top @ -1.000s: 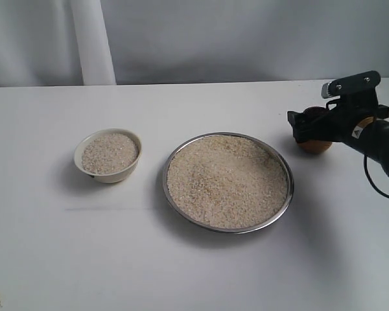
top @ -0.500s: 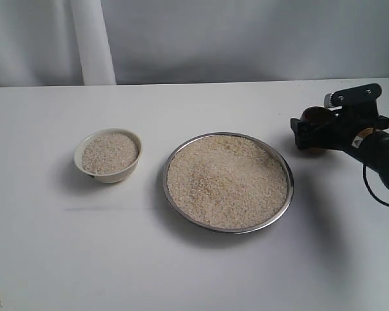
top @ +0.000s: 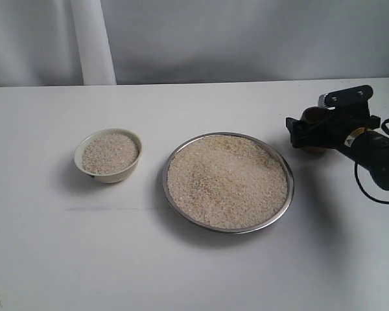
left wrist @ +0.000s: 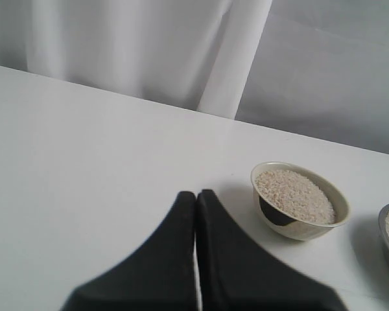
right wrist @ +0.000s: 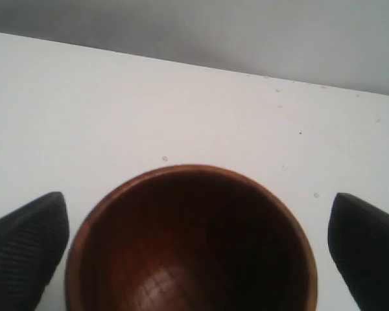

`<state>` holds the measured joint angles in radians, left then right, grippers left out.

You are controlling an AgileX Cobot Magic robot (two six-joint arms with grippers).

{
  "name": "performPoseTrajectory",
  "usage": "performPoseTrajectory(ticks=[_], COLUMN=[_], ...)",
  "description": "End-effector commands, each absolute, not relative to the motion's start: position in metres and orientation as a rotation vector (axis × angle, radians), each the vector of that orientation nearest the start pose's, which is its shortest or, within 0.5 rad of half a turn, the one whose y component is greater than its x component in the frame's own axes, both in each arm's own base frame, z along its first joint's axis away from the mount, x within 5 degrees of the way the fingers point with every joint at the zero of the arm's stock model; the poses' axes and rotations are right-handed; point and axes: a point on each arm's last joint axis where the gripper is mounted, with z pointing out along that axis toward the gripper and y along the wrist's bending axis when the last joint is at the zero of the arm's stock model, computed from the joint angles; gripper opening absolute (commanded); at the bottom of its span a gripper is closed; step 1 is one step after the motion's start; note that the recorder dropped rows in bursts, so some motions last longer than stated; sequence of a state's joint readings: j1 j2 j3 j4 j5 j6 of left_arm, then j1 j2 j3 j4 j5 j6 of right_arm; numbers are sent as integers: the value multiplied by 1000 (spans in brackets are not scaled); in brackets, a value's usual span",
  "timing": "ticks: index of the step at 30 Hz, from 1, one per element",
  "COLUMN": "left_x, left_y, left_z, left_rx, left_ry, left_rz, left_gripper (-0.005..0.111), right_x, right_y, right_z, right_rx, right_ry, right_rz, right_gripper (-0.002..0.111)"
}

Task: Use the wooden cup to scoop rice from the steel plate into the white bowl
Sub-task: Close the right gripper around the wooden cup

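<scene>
Since the wooden cup [right wrist: 191,240] looks rigid, light and smooth-walled, slipping is the likely risk: grip across mid-wall. Right gripper [right wrist: 198,220] jaws spread wide, flanking the cup, gaps both sides, nothing held. Cup empty, upright, 2 o'clock off steel plate [top: 164,175], heaped with rice [top: 227,181]. White bowl [top: 110,173], 9 o'clock, nearly full. Left gripper [left wrist: 196,201] closed, empty.

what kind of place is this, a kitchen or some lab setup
Most likely a robot test bench, not a kitchen: a plain white table, a plain white curtain behind it, and the right gripper beside a steel plate of rice.
</scene>
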<state>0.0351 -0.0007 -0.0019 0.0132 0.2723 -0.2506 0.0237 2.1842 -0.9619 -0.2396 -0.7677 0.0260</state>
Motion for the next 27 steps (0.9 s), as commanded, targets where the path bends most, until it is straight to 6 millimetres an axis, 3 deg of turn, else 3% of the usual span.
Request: performPoseTrajectory(ticks=[1,6,27], left_x=[55,55,55], left_y=[2,2,2], left_z=[189,189,189], left_rx=[-242,-242,-242], left_ry=[1735,1735,1735], left_rz=[-155,-155,-155], left_gripper=[0,0,0], right_x=[404,404,412], right_y=[22,21,22], right_z=[72,64,67], right_rx=[-268,-272,-260], right_ry=[1919,1898,1825], right_rz=[89,93,106], right_gripper=[103,103,103])
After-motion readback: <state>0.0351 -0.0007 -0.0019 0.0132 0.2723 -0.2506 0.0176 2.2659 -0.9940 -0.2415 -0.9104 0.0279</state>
